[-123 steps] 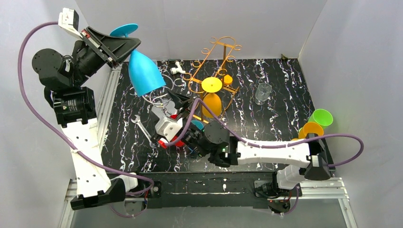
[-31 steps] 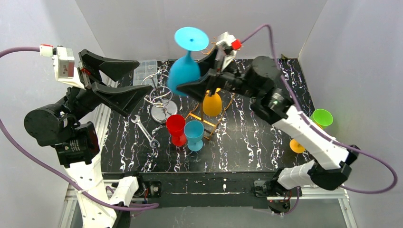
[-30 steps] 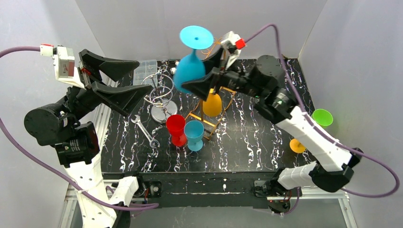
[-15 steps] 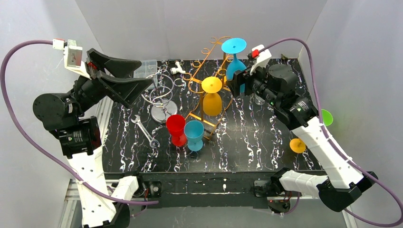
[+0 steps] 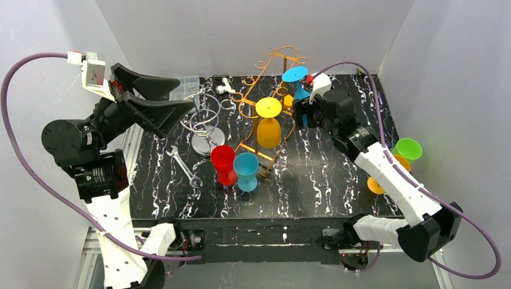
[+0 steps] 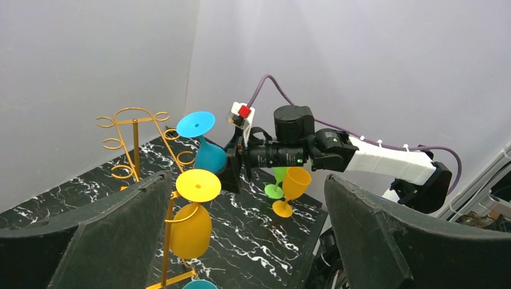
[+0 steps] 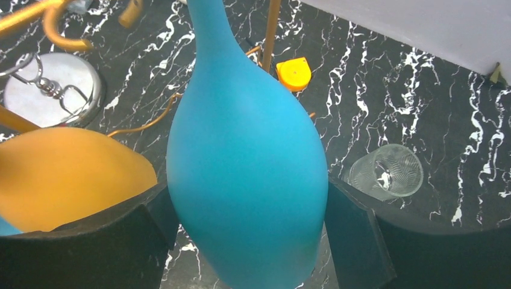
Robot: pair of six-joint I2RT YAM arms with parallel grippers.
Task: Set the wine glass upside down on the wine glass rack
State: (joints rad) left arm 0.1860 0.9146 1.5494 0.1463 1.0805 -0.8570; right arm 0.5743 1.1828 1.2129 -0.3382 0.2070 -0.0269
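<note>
My right gripper (image 5: 303, 110) is shut on the bowl of the blue wine glass (image 5: 294, 74), which it holds upside down, foot uppermost. The glass hangs just right of the orange wire rack (image 5: 260, 67), close to its right-hand arms. In the right wrist view the blue bowl (image 7: 247, 180) fills the space between both fingers, with a rack wire (image 7: 271, 30) right behind it. An orange glass (image 5: 268, 129) hangs upside down in the rack. My left gripper (image 5: 184, 96) stands open and empty, raised at the left.
A red cup (image 5: 223, 161) and a teal cup (image 5: 246, 165) stand in front of the rack. A wrench (image 5: 184, 165) and a silver wire stand (image 5: 205, 126) lie to the left. A clear glass (image 7: 385, 171) sits below my right gripper. Green (image 5: 408, 149) and orange (image 5: 391, 165) glasses stand at the right edge.
My right gripper has carried the blue glass from the rack's left, over its top, to its right side and lowered it. The left arm drew back slightly and has opened.
</note>
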